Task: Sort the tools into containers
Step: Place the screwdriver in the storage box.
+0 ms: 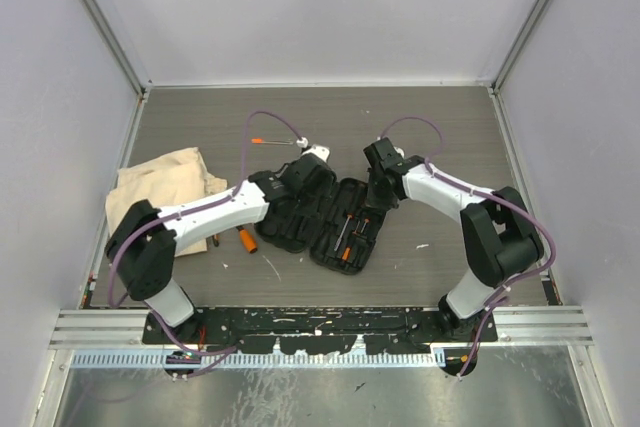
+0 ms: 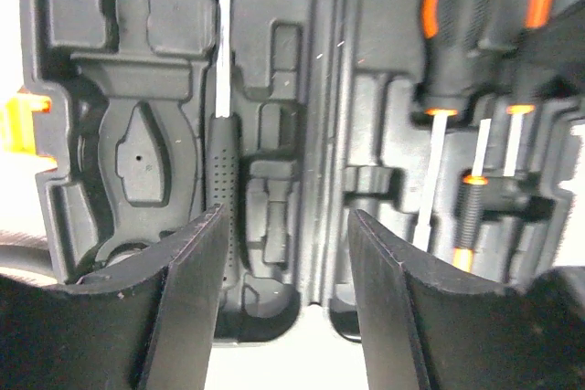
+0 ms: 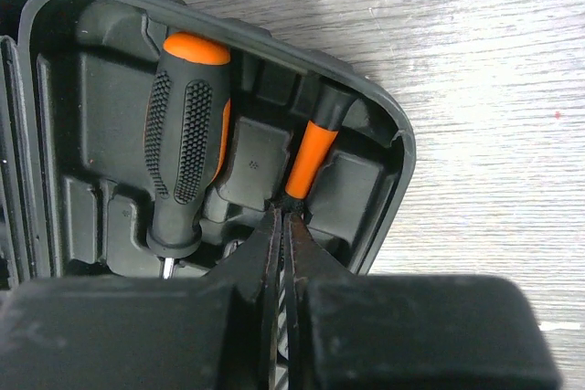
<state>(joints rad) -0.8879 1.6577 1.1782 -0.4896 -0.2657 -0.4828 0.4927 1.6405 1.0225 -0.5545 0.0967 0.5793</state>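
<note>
At the middle of the table (image 1: 430, 127), the black tool case (image 1: 288, 235) lies open and flat, its two moulded halves side by side. The left arm (image 1: 215, 209) reaches over the left half. The left gripper (image 2: 285, 226) hangs just above the slots with its fingers standing well apart and gripping nothing. A black-handled tool with a steel shaft (image 2: 222, 162) lies seated in a slot of that half, its handle running just beside the inner edge of one finger; contact cannot be confirmed. The right half holds several orange-and-black screwdrivers (image 2: 457, 15) in their slots. The right arm (image 1: 440, 187) comes in over the far end of that half. The right gripper (image 3: 281, 226) has its fingers pressed together, and their tips meet the handle of a thin orange-and-black driver (image 3: 311, 148) lying in the corner slot; whether that handle is pinched between them cannot be told. Beside it a stout black-and-orange screwdriver (image 3: 187, 125) sits in its own slot. Outside the case, a thin orange-tipped driver (image 1: 275, 141) lies on the bare table beyond the left half, apart from both containers. An orange-handled tool (image 1: 246, 239), too small to identify, lies on the table just left of the case, beside the left arm. The beige cloth bag (image 1: 160, 187) lies crumpled at the left side of the table, its right edge passing under the left arm.
</note>
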